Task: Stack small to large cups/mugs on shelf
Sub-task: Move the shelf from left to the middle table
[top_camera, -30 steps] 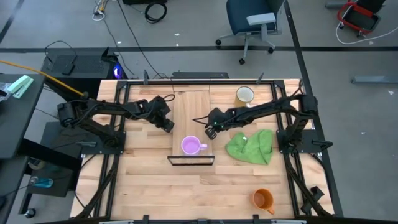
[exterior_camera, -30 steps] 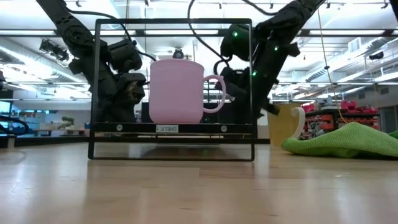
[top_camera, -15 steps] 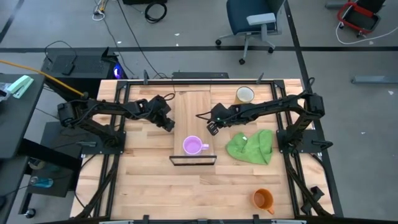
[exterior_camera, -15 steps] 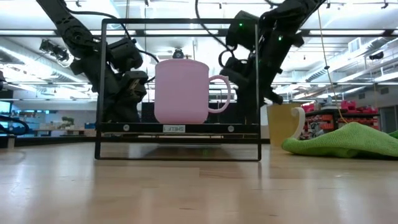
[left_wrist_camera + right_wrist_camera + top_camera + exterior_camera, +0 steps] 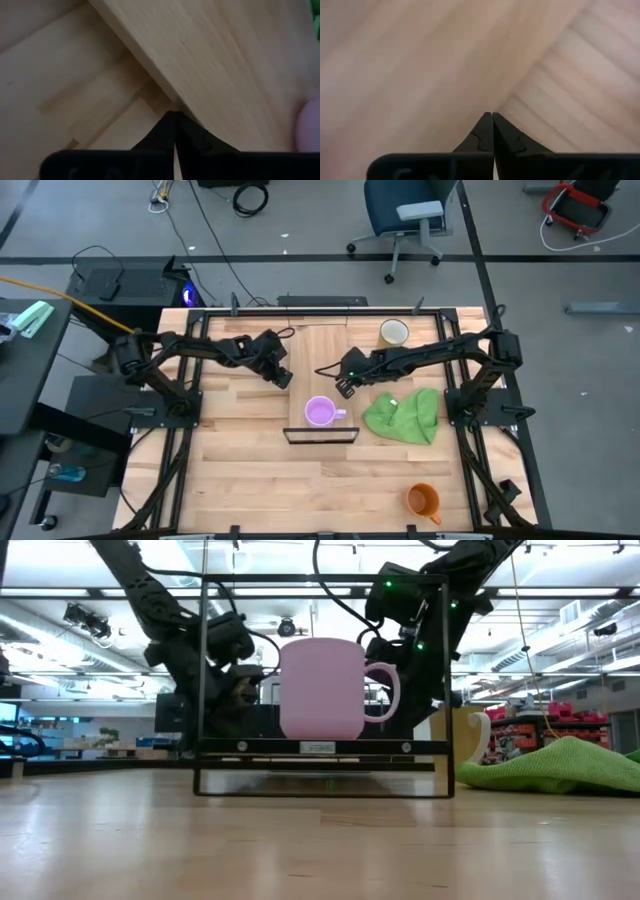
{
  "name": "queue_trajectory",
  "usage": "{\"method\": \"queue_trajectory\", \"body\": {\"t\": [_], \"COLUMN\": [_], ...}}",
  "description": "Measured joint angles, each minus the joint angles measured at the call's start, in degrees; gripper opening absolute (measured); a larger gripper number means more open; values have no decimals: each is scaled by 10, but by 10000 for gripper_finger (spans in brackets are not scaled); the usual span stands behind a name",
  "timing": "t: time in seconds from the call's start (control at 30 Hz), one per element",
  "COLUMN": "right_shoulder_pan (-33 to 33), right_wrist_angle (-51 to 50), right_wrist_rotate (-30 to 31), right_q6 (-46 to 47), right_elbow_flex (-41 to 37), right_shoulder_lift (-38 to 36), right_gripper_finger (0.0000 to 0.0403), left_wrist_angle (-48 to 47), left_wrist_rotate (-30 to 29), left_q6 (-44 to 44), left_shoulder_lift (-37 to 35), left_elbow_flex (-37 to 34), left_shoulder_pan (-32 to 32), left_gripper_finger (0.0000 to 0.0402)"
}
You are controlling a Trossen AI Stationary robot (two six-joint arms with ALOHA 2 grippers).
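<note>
Centre frame, the purple mug (image 5: 319, 412) sits on the shelf (image 5: 318, 355); the left gripper (image 5: 283, 376) and right gripper (image 5: 342, 387) flank it, fingers closed, empty.

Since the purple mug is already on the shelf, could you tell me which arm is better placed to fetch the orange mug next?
Probably the right. The orange mug sits at the table's near right corner, on the right arm's side, while the left gripper is across the shelf. Both grippers' jaws are shut; the right gripper must open first.
</note>
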Motion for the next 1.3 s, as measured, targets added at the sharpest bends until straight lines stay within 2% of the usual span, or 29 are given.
{"method": "queue_trajectory", "body": {"t": [0.23, 0.4, 0.63, 0.83, 1.2, 1.3], "right_shoulder_pan": [0, 0, 0, 0, 45, 46], "right_wrist_angle": [-72, -74, -79, -107, -129, -105], "right_wrist_rotate": [46, 46, 46, 45, 31, 30], "right_q6": [10, 10, 18, 43, 79, 84], "right_elbow_flex": [0, 0, 0, 0, -17, -33], "right_shoulder_lift": [-13, -25, -26, -29, -23, -23], "right_gripper_finger": [0, 0, 0, 0, 0, 0], "left_wrist_angle": [-2, 1, 1, -1, 4, 21], "left_wrist_rotate": [2, 3, 5, 4, 3, 3], "left_q6": [13, 17, 18, 33, 37, 37], "left_shoulder_lift": [17, 17, 16, 16, 16, 16], "left_elbow_flex": [19, 33, 35, 35, 35, 35], "left_shoulder_pan": [1, 1, 17, 41, 68, 68], "left_gripper_finger": [13, 6, 25, 10, 25, 20]}}
